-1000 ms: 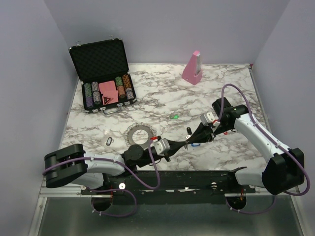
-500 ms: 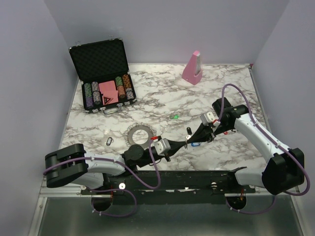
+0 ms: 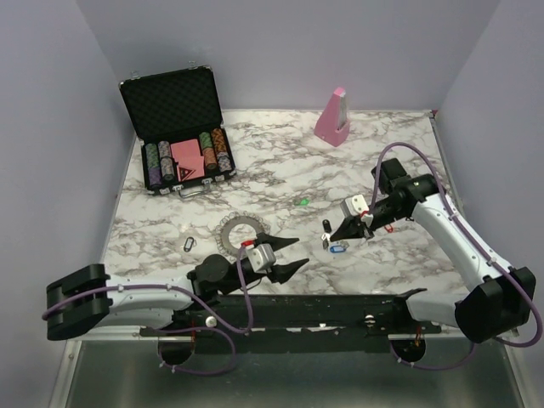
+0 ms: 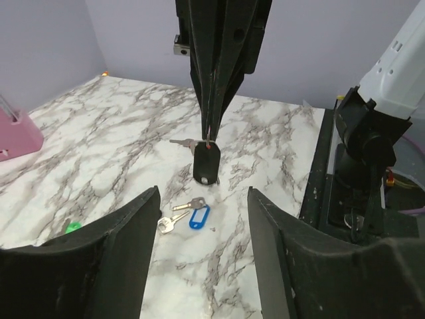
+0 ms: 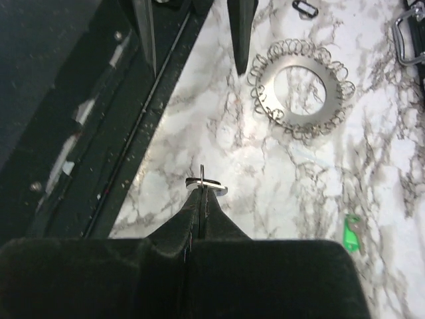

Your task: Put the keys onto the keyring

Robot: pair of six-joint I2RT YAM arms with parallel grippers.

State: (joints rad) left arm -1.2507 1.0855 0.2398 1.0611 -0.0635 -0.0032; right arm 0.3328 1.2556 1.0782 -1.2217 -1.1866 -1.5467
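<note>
right gripper (image 3: pixel 330 231): pinched shut on black-tagged key (image 4: pixel 206 165) hanging from tips | left gripper (image 3: pixel 289 256): spread wide, holding nothing | blue-tagged key (image 3: pixel 337 247): flat on marble table (image 3: pixel 382 161), near black one | keyring (image 3: pixel 240 232): flat beside left gripper, apart from keys

marble table (image 3: pixel 280 161) | on it: keyring (image 3: pixel 239 232), chip case (image 3: pixel 178 127), pink block (image 3: pixel 333 116), blue-tagged key (image 3: pixel 337 248), green tag (image 3: pixel 303 202)

Poker chip case (image 3: pixel 170 102): no readable lettering.
Pink cards (image 3: pixel 184 153) inside it: dark triangle mark, too small to read.
Blue key tag (image 4: pixel 198 216): nothing legible.
</note>
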